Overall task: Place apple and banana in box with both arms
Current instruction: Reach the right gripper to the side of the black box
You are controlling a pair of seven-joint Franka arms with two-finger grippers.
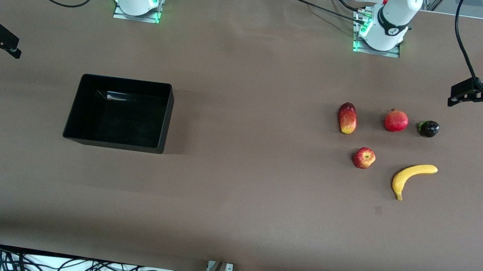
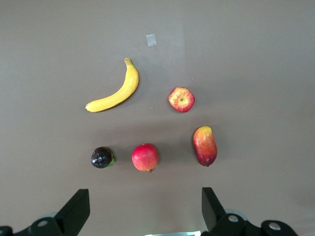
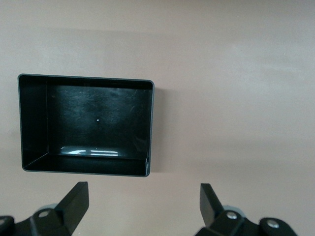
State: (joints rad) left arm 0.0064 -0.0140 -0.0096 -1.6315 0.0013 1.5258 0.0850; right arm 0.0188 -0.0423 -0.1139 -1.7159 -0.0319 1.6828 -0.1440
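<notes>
The apple (image 1: pixel 363 158) (image 2: pixel 181 99), red with yellow streaks, lies on the brown table toward the left arm's end. The yellow banana (image 1: pixel 411 177) (image 2: pixel 118 93) curves beside it, closer to that end. The black box (image 1: pixel 116 144) (image 3: pixel 88 167) sits toward the right arm's end with nothing in it. My left gripper (image 1: pixel 451 97) (image 2: pixel 145 196) hangs open over bare table at the left arm's end, apart from the fruit. At the right arm's end my right gripper (image 1: pixel 17 48) (image 3: pixel 143 191) is open too, over bare table beside the box. Neither holds anything.
Farther from the front camera than the apple lie three fruits in a row: a red-yellow mango (image 1: pixel 347 117) (image 2: pixel 205 146), a red pomegranate (image 1: pixel 396 121) (image 2: pixel 145 157) and a small dark fruit (image 1: pixel 428 128) (image 2: pixel 101 157). A small square mark (image 1: pixel 378 210) is on the table nearer the camera.
</notes>
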